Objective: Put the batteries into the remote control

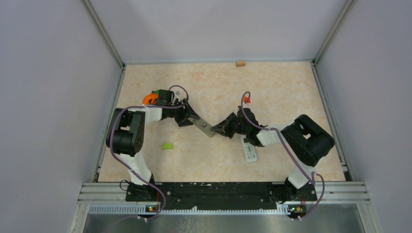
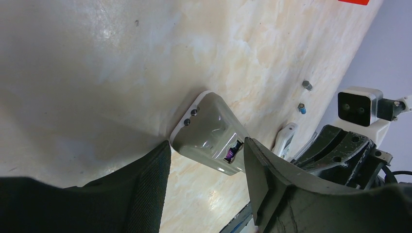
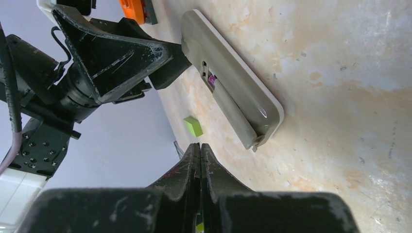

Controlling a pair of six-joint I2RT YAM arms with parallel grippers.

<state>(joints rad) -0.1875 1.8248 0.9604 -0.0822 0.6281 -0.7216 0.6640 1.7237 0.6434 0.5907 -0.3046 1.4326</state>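
The left gripper [image 2: 206,144] is clamped across one end of the grey remote [image 2: 210,131], with one finger against each long side. The right gripper [image 3: 200,149] has its fingers pressed together with nothing between them. In the top view it sits just beside the remote's other end, tip toward it; contact cannot be confirmed. A purple battery [image 3: 212,78] is seated in the exposed part of the remote's compartment, next to the cover. A dark battery [image 2: 306,85] and a blue battery [image 2: 302,108] lie close together on the table [image 2: 97,58], beyond the remote. A white remote [image 1: 249,149] lies beneath the right arm. A green block [image 1: 167,146] lies near the left arm.
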